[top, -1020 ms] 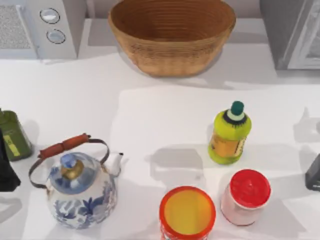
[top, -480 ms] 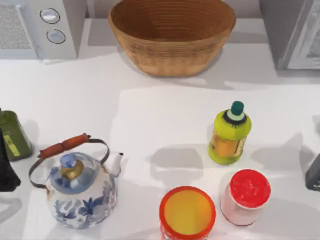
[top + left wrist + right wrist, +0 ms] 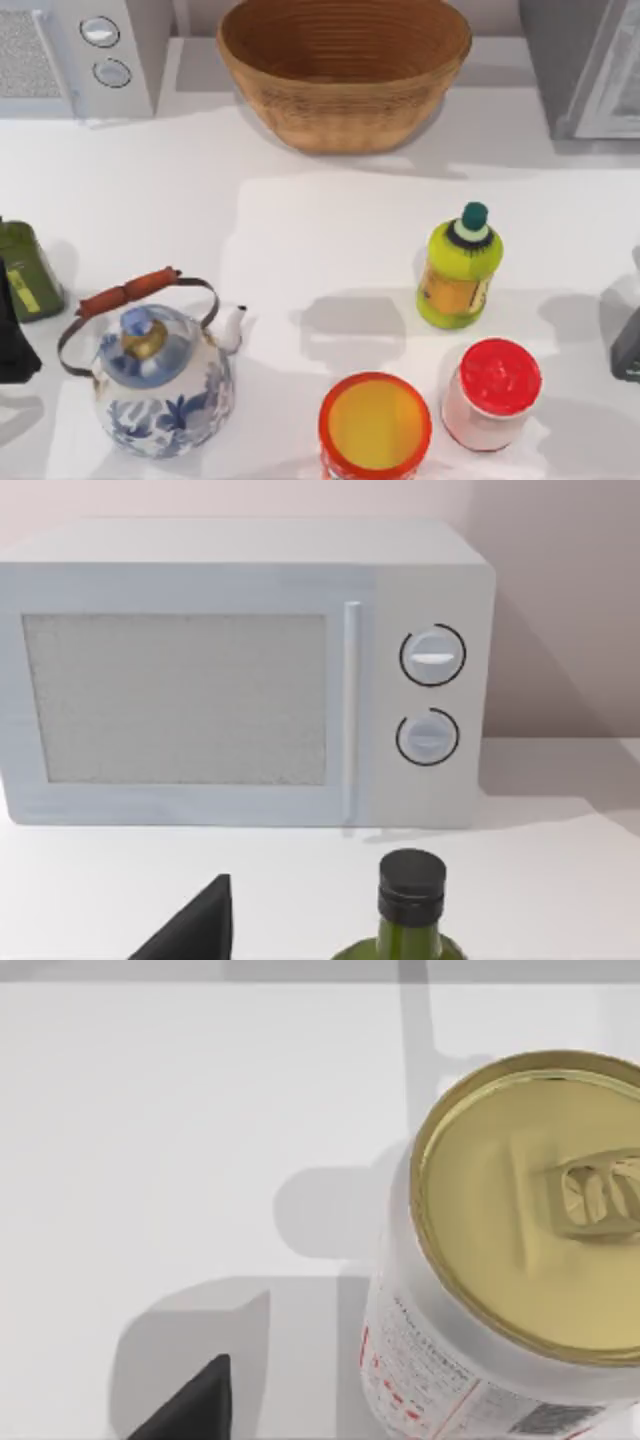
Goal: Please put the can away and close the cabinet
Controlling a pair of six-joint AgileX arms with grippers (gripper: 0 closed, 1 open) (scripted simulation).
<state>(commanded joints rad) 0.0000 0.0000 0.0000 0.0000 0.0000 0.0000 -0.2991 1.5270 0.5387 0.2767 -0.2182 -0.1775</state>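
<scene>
White can [image 3: 500, 1260] stands upright, gold-topped, red-printed.

My left arm's hand [image 3: 12, 345] sits at the top view's left edge, around nine o'clock. My right arm's hand [image 3: 628, 348] sits at the right edge, near four o'clock.

White bench [image 3: 300, 240], matte, evenly lit; soft grey shadows fall across it. Pale pinkish wall [image 3: 560, 600] behind. White microwave [image 3: 240, 670] with two round dials stands at the back left against the wall. Woven basket [image 3: 345, 70] at back centre. Grey cabinet [image 3: 580, 65] at back right corner.
</scene>
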